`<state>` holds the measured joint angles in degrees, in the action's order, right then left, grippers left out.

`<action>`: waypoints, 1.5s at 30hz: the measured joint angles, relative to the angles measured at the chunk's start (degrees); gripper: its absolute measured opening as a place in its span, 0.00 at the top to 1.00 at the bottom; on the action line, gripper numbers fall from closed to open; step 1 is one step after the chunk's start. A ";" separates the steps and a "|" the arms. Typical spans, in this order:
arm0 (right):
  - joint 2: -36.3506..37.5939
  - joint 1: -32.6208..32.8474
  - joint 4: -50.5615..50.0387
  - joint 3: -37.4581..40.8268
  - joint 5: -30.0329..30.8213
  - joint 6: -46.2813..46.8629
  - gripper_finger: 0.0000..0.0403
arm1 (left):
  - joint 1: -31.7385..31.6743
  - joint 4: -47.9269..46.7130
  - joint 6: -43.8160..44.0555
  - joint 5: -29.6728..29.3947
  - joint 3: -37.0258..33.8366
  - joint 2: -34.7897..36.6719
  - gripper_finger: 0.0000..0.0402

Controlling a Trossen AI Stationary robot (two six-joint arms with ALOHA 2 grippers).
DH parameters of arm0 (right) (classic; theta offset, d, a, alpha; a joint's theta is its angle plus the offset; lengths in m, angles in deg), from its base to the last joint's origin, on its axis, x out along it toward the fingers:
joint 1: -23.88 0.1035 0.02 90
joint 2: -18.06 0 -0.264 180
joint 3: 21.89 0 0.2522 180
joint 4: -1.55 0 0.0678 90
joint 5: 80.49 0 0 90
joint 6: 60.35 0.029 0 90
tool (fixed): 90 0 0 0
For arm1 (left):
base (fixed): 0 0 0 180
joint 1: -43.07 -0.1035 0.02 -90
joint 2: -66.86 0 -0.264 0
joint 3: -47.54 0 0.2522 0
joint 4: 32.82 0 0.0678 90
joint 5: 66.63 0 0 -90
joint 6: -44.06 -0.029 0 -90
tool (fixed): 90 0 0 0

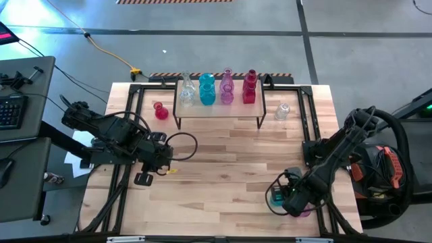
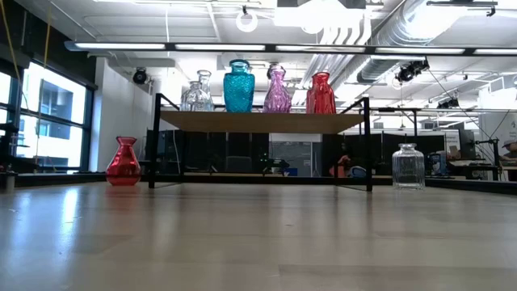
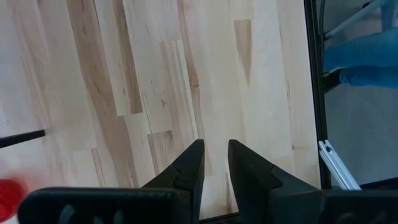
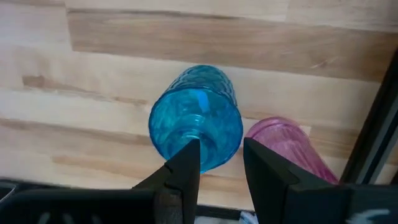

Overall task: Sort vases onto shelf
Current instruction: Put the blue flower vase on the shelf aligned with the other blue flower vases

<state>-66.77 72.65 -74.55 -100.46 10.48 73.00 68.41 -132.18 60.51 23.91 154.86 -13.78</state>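
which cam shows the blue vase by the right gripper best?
Right wrist view: the blue vase is near the middle of the frame just past the right gripper, whose fingers are apart, with a pink vase beside it. The high view shows only a teal patch under the arm. The low and left wrist views miss it.

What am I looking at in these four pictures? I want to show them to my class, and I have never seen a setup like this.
It is a robot with two dark arms at a wooden table, each ending in a two-finger gripper. One camera looks down from above, one looks level across the table, and one sits on each wrist. On the small shelf stand clear, teal, pink and red vases; a red vase and a clear vase stand beside it. The right gripper hangs open over a teal vase and a pink vase. The left gripper holds nothing.
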 joint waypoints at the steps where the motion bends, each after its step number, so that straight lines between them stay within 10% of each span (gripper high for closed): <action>1: -0.26 0.00 -0.26 0.04 0.00 0.14 0.74 | 0.00 0.02 0.00 0.00 0.00 0.00 0.84; 20: -0.75 -0.02 0.99 0.09 -0.63 -0.26 0.75 | 0.00 -0.02 -0.05 -2.80 0.00 0.00 0.84; 30: -0.72 -0.75 1.00 0.09 -0.51 -0.15 0.98 | -0.01 -0.02 -0.07 -2.93 0.00 0.00 0.84; 45: -0.71 -3.29 5.18 0.09 -0.35 -1.27 1.00 | -0.02 -0.07 -0.13 -2.91 0.00 0.00 0.84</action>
<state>-67.47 69.36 -69.37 -100.38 10.13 71.73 68.39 -132.25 60.38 21.00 154.86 -13.78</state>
